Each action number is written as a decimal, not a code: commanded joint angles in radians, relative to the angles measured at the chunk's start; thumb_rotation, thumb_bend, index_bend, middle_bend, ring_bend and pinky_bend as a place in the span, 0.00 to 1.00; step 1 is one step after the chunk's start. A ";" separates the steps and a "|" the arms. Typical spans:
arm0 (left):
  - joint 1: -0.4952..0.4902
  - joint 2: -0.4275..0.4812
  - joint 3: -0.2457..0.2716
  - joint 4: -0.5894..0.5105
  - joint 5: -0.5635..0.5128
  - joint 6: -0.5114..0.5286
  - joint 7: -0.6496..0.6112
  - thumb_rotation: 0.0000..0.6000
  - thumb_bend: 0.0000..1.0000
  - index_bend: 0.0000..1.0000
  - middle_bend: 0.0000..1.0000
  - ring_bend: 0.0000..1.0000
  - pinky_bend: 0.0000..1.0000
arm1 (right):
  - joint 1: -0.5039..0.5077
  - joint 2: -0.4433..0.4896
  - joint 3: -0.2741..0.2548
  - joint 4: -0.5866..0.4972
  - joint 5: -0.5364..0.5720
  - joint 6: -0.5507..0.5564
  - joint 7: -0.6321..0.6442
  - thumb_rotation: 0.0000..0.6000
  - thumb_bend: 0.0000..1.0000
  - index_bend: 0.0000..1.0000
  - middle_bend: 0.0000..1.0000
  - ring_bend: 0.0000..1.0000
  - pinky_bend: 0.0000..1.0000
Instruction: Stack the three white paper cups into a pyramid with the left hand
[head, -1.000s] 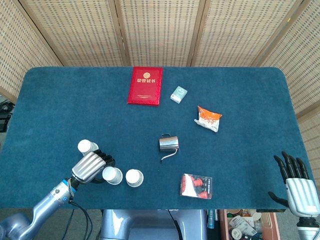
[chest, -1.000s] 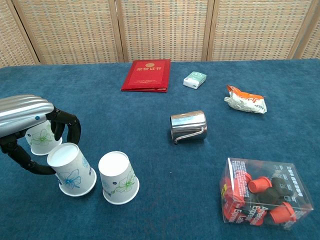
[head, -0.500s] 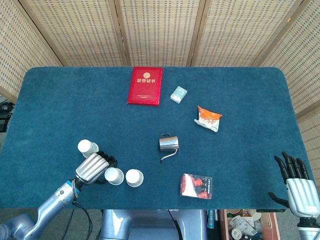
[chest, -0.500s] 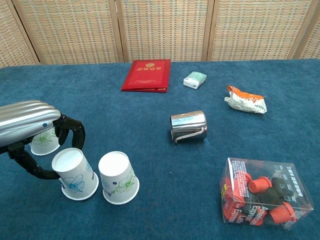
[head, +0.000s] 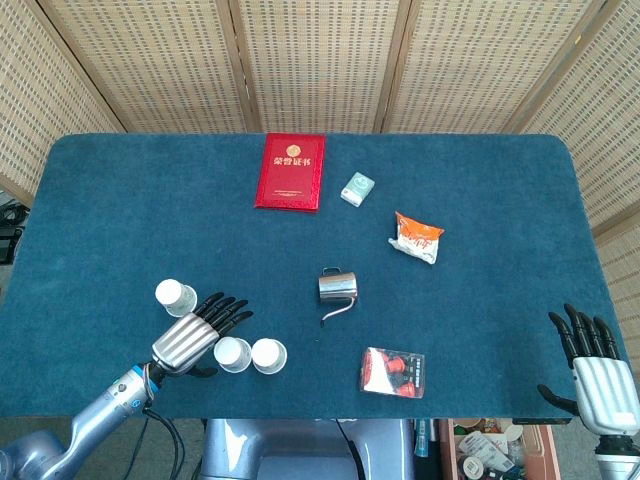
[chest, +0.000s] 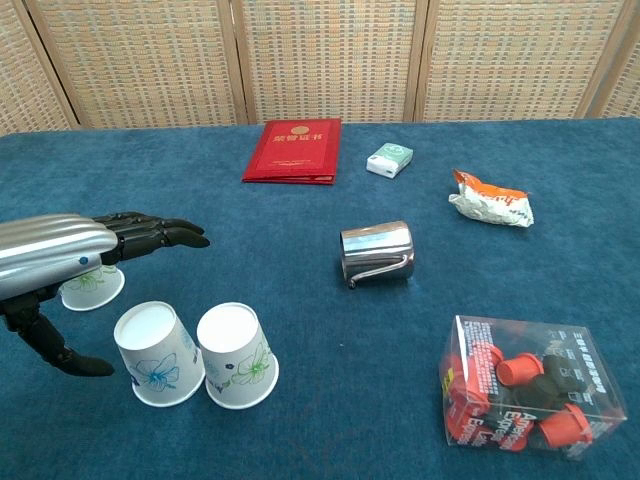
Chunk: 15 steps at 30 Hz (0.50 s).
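cups (chest: 195, 355) touching near front table edge (head: 300, 415).

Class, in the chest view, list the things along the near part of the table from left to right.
Left hand → left paper cup → right paper cup → steel pitcher → clear box of red caps.

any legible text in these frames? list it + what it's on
"荣誉证书": gold characters on the red certificate folder, legible in the head view; the emblem above them is too small to make out.
Clear plastic box of red caps: white print on its front, partly readable ("American", "Express").
Small mint-green box: round mark only, too small.
Orange-and-white snack packet: no print resolvable.
White paper cups: floral pattern, no legible text.
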 joint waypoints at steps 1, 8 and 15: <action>0.008 0.030 0.002 -0.026 0.009 0.028 -0.023 1.00 0.18 0.00 0.00 0.00 0.00 | 0.000 0.000 0.000 0.000 0.000 0.000 0.000 1.00 0.00 0.09 0.00 0.00 0.00; 0.046 0.152 -0.080 -0.018 -0.113 0.107 -0.071 1.00 0.18 0.00 0.00 0.00 0.00 | 0.002 -0.003 -0.002 0.002 -0.001 -0.005 -0.005 1.00 0.00 0.09 0.00 0.00 0.00; 0.056 0.153 -0.071 0.142 -0.219 0.001 -0.163 1.00 0.18 0.00 0.00 0.00 0.00 | 0.005 -0.008 -0.004 0.001 0.002 -0.013 -0.018 1.00 0.00 0.09 0.00 0.00 0.00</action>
